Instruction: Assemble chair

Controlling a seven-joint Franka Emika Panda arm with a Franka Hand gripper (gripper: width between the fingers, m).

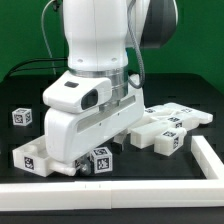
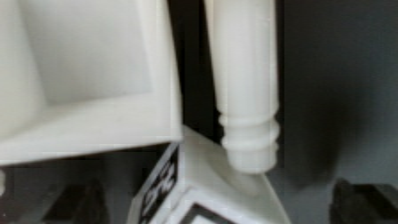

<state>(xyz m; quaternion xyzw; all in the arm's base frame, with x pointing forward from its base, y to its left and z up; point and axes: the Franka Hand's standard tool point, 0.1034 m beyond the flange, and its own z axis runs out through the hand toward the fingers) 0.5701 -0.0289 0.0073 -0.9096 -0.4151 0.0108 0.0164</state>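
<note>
In the wrist view my gripper (image 2: 222, 206) is open. Its dark fingers (image 2: 82, 200) stand either side of a white tagged chair piece (image 2: 222, 185), with a gap on both sides. Beyond it lie a white round leg (image 2: 246, 85) and a flat white chair panel (image 2: 71, 80). In the exterior view the hand (image 1: 85, 115) is low over the front left of the table and partly hides the fingertips. A tagged chair piece (image 1: 33, 156) and a tagged block (image 1: 100, 158) show beneath it. More white chair pieces (image 1: 165, 132) lie at the exterior view's right.
A small lone tagged cube (image 1: 22, 116) sits at the exterior view's left. A raised white rail (image 1: 110, 186) runs along the front and up the right side (image 1: 208, 158) of the black table. A green wall stands behind.
</note>
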